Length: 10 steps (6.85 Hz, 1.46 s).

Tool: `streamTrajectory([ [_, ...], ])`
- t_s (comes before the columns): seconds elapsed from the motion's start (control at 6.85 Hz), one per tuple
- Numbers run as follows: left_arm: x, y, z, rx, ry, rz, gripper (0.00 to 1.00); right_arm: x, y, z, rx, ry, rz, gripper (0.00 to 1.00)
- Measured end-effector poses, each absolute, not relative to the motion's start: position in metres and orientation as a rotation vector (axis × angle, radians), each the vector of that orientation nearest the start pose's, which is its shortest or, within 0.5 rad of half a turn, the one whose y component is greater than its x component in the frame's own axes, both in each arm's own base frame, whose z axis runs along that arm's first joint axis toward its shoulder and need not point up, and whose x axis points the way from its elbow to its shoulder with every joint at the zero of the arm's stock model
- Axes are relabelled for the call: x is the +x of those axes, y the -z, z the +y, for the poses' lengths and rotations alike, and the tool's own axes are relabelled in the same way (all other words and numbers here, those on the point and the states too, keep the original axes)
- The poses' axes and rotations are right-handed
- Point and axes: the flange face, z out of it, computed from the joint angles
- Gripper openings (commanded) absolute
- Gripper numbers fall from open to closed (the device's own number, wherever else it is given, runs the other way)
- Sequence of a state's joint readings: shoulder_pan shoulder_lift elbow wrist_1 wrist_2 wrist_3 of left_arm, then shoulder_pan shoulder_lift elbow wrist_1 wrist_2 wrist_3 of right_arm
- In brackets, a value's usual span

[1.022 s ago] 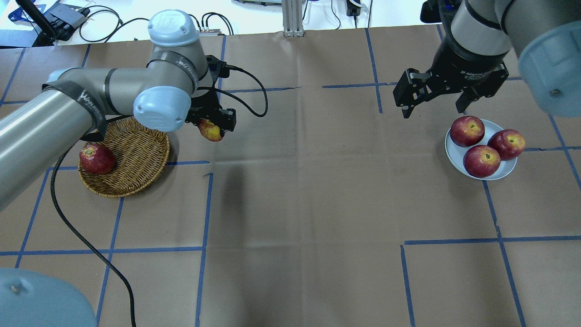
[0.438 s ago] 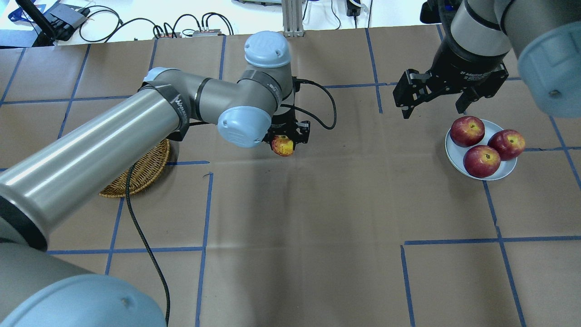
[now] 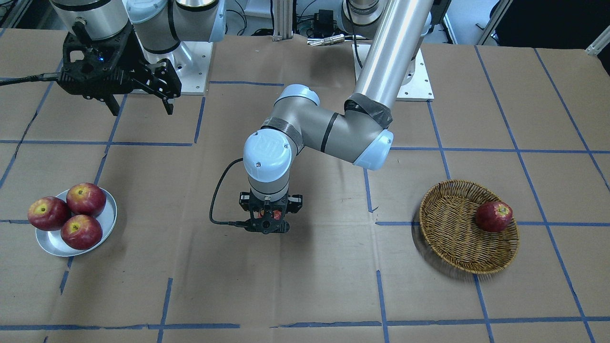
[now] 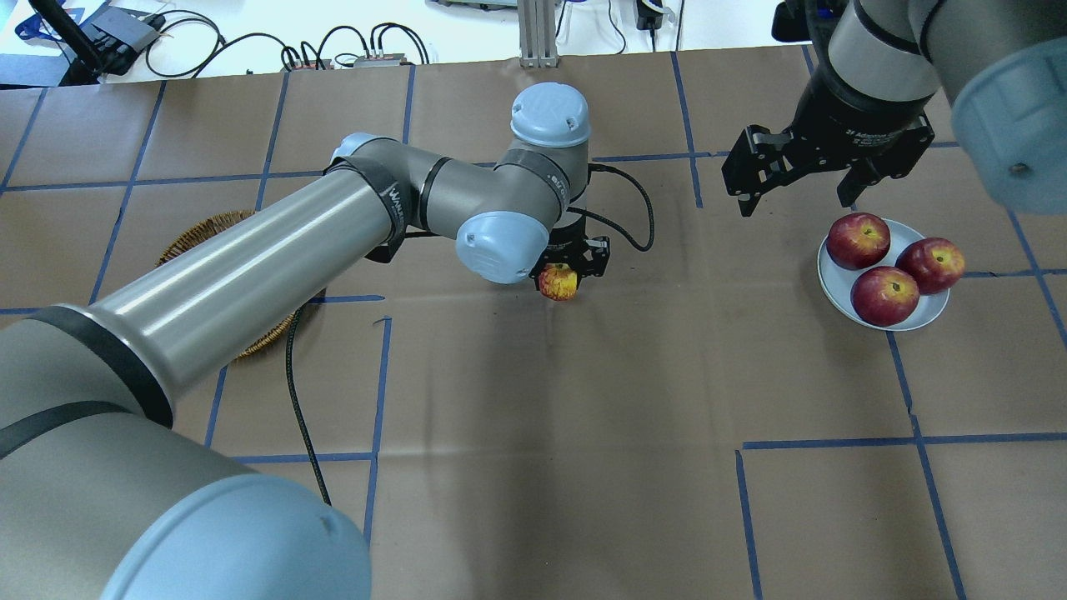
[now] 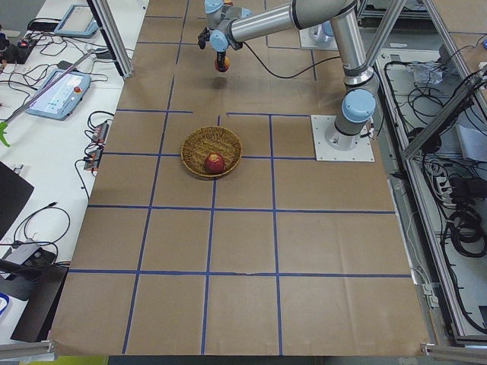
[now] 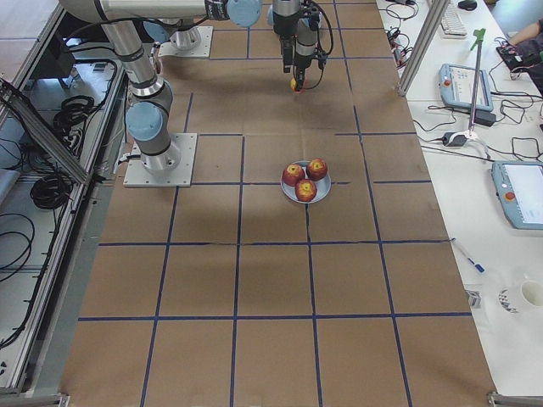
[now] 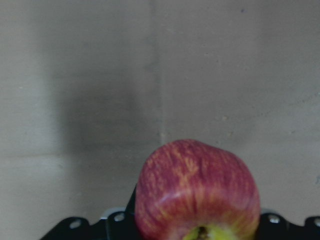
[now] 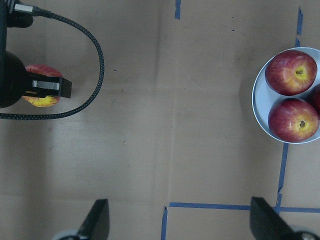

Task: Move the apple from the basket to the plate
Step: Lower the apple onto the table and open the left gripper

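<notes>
My left gripper [image 4: 568, 277] is shut on the pale pinkish-red apple [image 4: 559, 283] with a yellow patch and holds it above the table's middle, between basket and plate. The apple fills the lower left wrist view [image 7: 197, 190] and shows in the right wrist view [image 8: 42, 100]. The wicker basket [image 3: 450, 238] stands on my left, partly hidden by my arm in the overhead view [image 4: 200, 237]. The pale bluish-white plate [image 4: 829, 279] lies on my right. My right gripper [image 4: 796, 200] is open and empty, above the table just beyond the plate's left side.
A dark red apple [image 3: 494, 216] lies in the basket. Three glossy red apples [image 4: 884, 295] fill most of the plate. The left gripper's black cable [image 4: 629, 208] loops beside its wrist. Brown paper with blue tape lines covers the table [image 4: 542, 433].
My left arm has carried the apple to the right, from just beside the basket to the table's middle. The right arm has not moved.
</notes>
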State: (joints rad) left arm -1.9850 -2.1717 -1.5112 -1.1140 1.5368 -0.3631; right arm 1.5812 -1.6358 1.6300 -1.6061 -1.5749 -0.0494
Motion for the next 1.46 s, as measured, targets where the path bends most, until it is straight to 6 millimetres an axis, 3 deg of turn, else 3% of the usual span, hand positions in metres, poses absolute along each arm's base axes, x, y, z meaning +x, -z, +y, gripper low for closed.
streamTrajectory([
  [1.17,-0.391,-0.188,-0.553,0.09,-0.138,3.124,0.49,0.137,-0.494,-0.467,-0.094,0.067,3.145,1.0],
  [1.46,-0.39,-0.184,-0.552,0.088,-0.15,3.121,0.63,0.137,-0.494,-0.468,-0.094,0.067,3.145,1.0],
])
